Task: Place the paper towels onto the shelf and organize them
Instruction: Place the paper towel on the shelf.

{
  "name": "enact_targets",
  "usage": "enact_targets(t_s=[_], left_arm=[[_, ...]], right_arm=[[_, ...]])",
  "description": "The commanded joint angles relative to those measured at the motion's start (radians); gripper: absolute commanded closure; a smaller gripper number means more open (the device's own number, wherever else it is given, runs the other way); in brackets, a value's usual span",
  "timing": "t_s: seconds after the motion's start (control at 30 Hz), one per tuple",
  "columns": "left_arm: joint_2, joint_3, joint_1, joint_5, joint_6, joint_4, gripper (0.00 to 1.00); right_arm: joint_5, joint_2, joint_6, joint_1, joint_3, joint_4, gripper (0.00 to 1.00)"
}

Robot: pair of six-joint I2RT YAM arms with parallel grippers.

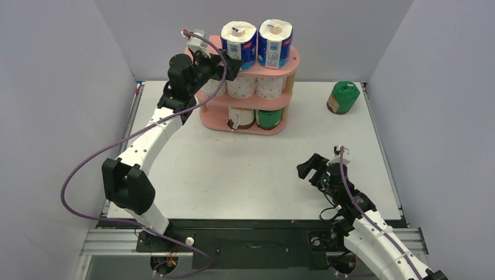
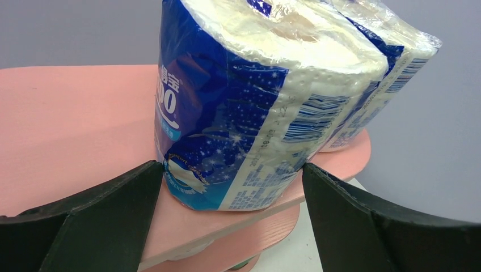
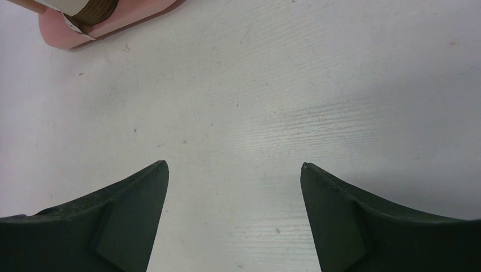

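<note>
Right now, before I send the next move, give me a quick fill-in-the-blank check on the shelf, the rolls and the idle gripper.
The top tier of the shelf holds ___ blue-and-white rolls. The loose roll standing on the table is wrapped in ___. The right gripper, over the table, has its jaws ___.
Missing words: two; green; open.

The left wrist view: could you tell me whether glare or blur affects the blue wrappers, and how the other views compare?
Left wrist view: the nearer blue roll has small glints on its film near the top, and the print is readable. Right wrist view: evenly lit table, in focus. Top view: sharp, with soft shadows only.
</note>
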Motion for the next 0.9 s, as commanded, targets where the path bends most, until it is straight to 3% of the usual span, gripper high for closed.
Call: enact_targets(t_s=[0.0, 0.87], left_arm=[[0.02, 0.051, 0.006, -0.021, -0.011, 0.06, 0.09], [0.116, 0.134, 0.005, -0.008, -0.022, 0.06, 0.11]], right_arm=[[0.031, 0.013, -0.014, -0.004, 0.008, 0.017, 0.18], [0.037, 0.078, -0.024, -0.005, 0.021, 0.052, 0.18]])
